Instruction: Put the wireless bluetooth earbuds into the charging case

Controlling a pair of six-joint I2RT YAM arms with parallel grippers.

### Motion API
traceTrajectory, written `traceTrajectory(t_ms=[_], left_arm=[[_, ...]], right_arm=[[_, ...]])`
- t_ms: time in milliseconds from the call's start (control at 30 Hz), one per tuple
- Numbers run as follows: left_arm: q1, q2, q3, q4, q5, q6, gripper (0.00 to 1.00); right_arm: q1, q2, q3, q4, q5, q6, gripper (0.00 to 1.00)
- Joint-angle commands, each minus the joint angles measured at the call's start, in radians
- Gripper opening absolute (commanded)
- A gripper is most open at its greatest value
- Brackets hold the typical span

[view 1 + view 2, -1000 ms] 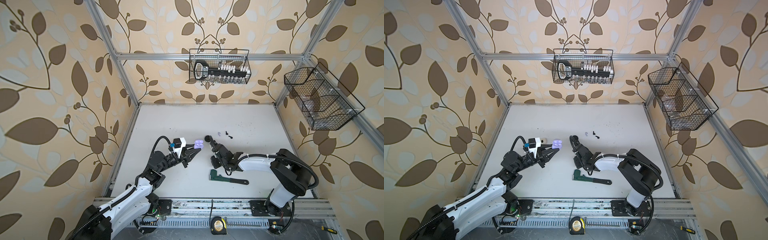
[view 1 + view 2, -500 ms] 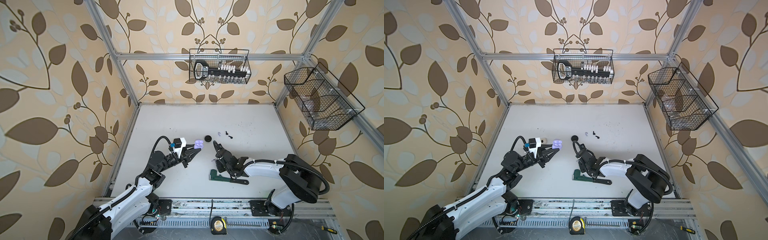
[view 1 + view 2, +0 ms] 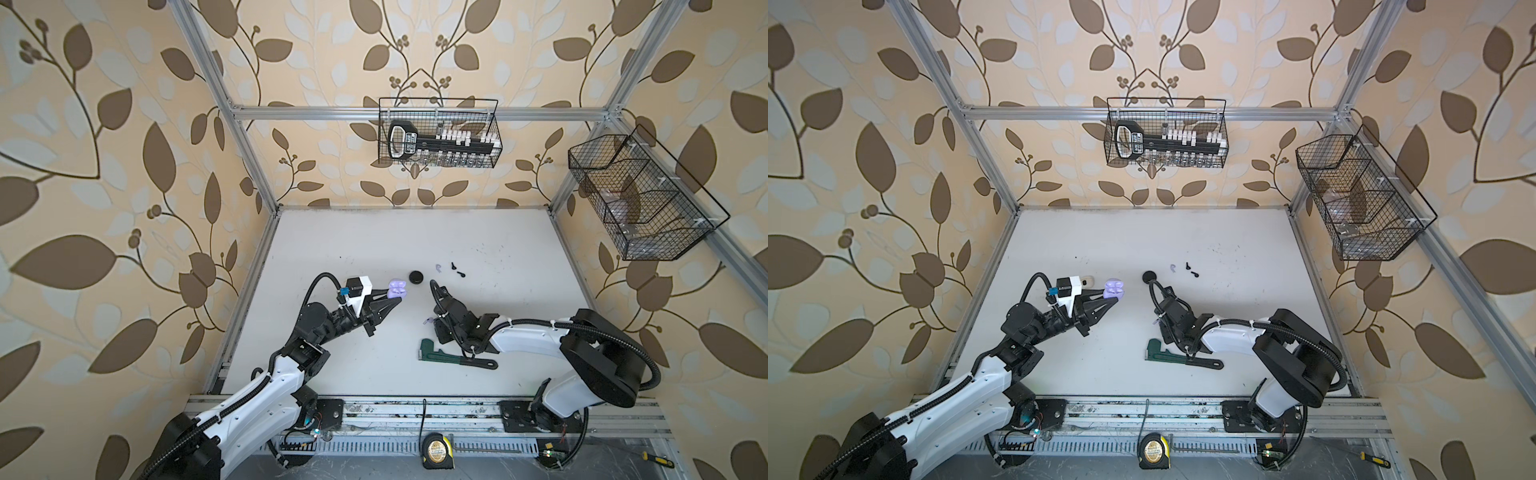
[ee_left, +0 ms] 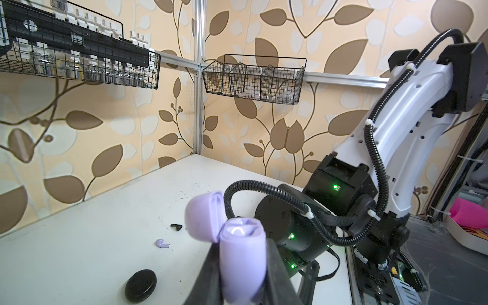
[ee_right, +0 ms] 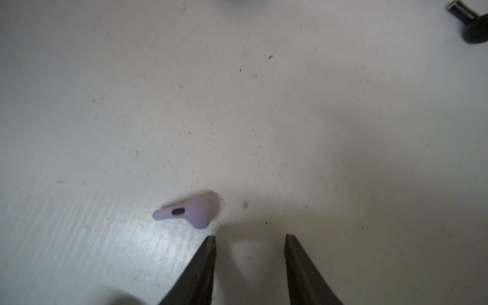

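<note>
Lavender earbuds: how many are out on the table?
2. One earbud lies beside the black earbuds; the other earbud lies close by the right gripper. The case in the left gripper may hide more.

Both top views: bright, even, diffuse light; soft faint shadows under arms point(image 3: 528, 340) on white table point(image 3: 374, 249). Strong wide-angle bend; frame posts point(image 3: 248, 158) splay outward toward edges. Left wrist view: well lit, background sharp, near lavender case point(image 4: 241, 261) out of focus, small glare spot at opening. Right wrist view: dimmer, grey, soft; right gripper point(image 5: 249, 235) blurred, lavender earbud point(image 5: 190, 211) hazy, broad shadow one side, pale sheen other.
</note>
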Motion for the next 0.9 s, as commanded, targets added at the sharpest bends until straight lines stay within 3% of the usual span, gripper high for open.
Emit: traceTrajectory(t_ms=[0, 367, 733, 867], left_arm=[[-0.006, -0.029, 0.004, 0.029, -0.018, 0.022, 0.0], [-0.006, -0.068, -0.003, -0.006, -0.034, 0.037, 0.0], [-0.005, -0.095, -0.008, -0.018, -0.035, 0.035, 0.0], [-0.006, -0.112, -0.01, -0.027, -0.028, 0.033, 0.0]], right_arm=[[-0.003, 0.044, 0.019, -0.009, -0.016, 0.014, 0.43], [-0.021, 0.136, 0.115, -0.024, -0.003, 0.004, 0.42], [-0.006, -0.009, 0.108, -0.089, 0.073, -0.009, 0.45], [0.025, -0.057, 0.081, -0.046, 0.018, -0.065, 0.5]])
